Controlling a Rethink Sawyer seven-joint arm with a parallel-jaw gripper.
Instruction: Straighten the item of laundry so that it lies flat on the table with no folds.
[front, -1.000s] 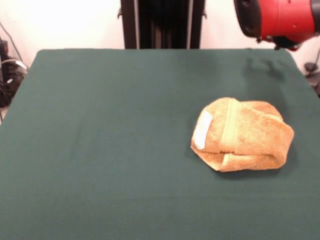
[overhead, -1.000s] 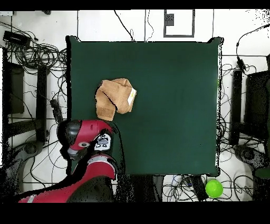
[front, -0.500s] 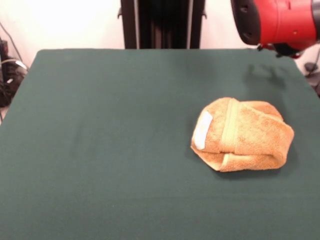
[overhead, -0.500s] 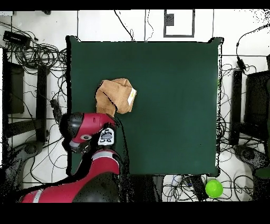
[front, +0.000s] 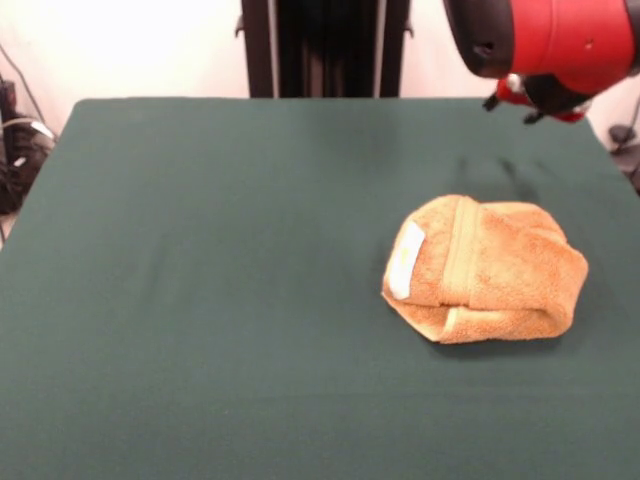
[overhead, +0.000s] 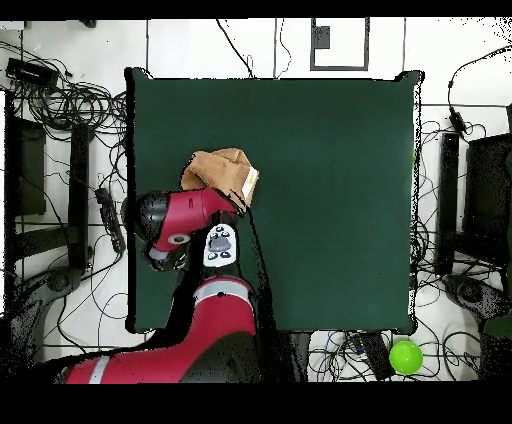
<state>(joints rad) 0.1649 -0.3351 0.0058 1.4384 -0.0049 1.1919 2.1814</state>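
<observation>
While the golden-orange terry towel (front: 484, 270) lies bundled, folded over itself, right of centre on the dark green cloth worktop (front: 200, 300), the red and black arm (front: 545, 45) hangs above its far side. A good grasp would take a loose outer edge. The hand is in view, its fingers wide open.

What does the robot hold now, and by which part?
Nothing: the towel lies folded on the table, apart from the arm above it.
</observation>
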